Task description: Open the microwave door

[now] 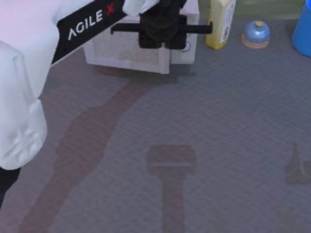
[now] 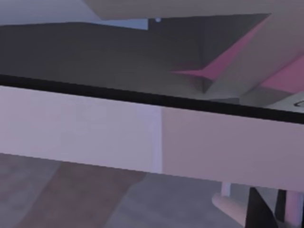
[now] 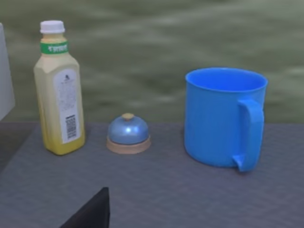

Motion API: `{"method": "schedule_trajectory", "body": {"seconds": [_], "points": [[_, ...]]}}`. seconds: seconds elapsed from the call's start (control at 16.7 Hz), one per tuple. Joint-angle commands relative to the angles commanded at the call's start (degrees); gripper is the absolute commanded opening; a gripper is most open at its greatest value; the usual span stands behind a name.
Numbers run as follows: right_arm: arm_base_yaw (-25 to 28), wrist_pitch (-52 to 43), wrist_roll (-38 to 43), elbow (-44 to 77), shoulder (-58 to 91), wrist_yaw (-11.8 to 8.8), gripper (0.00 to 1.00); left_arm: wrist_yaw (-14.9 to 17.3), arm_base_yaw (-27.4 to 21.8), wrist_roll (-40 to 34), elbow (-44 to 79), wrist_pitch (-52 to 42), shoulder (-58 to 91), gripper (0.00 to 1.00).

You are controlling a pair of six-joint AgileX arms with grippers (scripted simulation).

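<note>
The white microwave [image 1: 190, 19] stands at the table's far edge, left of centre. Its door [image 1: 126, 51], with a greyish mesh window, faces the front, and the door's right edge sits slightly forward of the knob panel [image 1: 184, 47]. My left arm reaches in from the left, and its black left gripper [image 1: 160, 34] hangs over the microwave's front. In the left wrist view the left gripper [image 2: 273, 209] has two dark fingers [image 2: 256, 211] close together on a pale rod-shaped door handle [image 2: 232, 203]. A dark cavity shows past the door's edge. The right gripper shows only as one fingertip [image 3: 92, 213].
A yellow bottle [image 1: 221, 22], a blue service bell [image 1: 256, 34] and a blue mug [image 1: 303, 24] stand in a row right of the microwave at the back. The right wrist view shows the bottle [image 3: 58, 90], bell [image 3: 128, 134] and mug [image 3: 223, 116] too.
</note>
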Motion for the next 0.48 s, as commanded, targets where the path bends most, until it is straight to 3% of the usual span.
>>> {"method": "schedule_trajectory", "body": {"seconds": [0.48], "points": [[0.0, 0.0, 0.0, 0.0, 0.0, 0.0, 1.00, 0.3, -0.4, -0.1, -0.1, 0.3, -0.1, 0.00]]}}
